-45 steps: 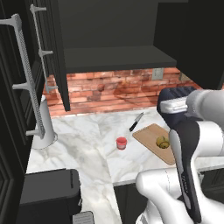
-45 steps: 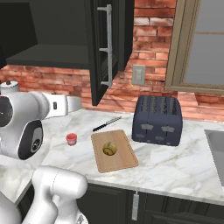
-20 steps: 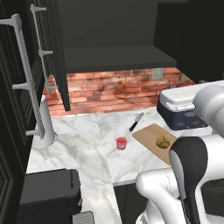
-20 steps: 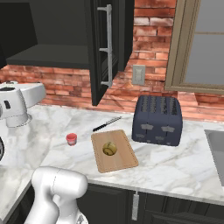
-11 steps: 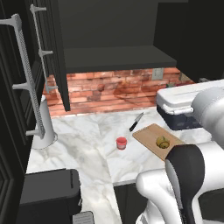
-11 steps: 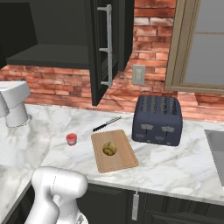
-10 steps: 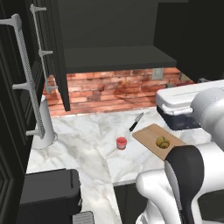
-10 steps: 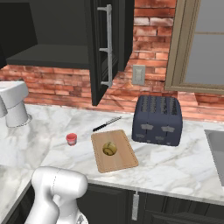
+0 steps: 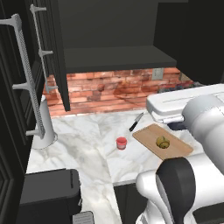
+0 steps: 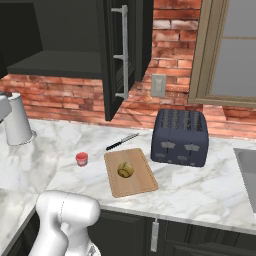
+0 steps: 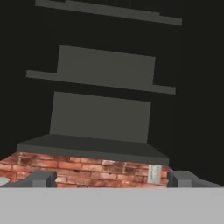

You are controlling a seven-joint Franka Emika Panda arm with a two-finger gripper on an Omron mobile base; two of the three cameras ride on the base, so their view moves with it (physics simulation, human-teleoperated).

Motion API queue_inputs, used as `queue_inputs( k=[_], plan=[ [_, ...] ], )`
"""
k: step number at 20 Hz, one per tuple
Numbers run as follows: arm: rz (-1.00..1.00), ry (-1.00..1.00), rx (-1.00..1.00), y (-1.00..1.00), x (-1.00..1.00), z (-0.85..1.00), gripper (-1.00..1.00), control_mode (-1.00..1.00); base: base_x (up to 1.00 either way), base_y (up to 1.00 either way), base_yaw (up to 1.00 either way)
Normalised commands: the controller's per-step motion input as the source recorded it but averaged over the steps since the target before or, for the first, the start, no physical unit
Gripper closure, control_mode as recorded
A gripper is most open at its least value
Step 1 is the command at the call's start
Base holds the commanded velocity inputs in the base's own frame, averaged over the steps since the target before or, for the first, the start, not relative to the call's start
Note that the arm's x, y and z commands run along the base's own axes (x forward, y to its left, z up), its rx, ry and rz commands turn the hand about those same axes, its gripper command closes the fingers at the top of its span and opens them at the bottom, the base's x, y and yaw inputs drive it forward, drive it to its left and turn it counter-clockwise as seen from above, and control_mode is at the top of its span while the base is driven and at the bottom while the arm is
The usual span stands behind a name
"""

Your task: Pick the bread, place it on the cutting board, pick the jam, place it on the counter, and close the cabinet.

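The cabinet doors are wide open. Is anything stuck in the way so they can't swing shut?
Nothing visible blocks them. The cabinet looks bare inside, with dark shelves. The jam stands on the counter and the bread sits on the cutting board, all well below the doors. The gripper is open and faces the open cabinet.

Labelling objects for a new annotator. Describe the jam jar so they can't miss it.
Start at the marble counter under the open black cabinet. Left of the wooden cutting board, apart from it, stands the jam jar. It is small, squat and red with a paler lid, unlike the golden bun on the board.
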Motion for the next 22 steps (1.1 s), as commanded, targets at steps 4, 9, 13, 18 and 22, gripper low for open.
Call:
queue_inputs(
  k=[4, 9, 13, 18, 22],
  plan=[
    [0.00, 0.00, 0.00, 0.26, -0.20, 0.00, -1.00, -1.00, 0.00, 0.00, 0.00],
    [0.00, 0.00, 0.00, 0.26, -0.09, 0.00, -1.00, -1.00, 0.00, 0.00, 0.00],
    [0.00, 0.00, 0.00, 0.28, -0.01, 0.00, -1.00, -1.00, 0.00, 0.00, 0.00],
    [0.00, 0.00, 0.00, 0.27, -0.02, 0.00, -1.00, -1.00, 0.00, 0.00, 0.00],
    [0.00, -0.02, 0.00, 0.27, -0.01, 0.00, -1.00, -1.00, 0.00, 0.00, 0.00]
  ],
)
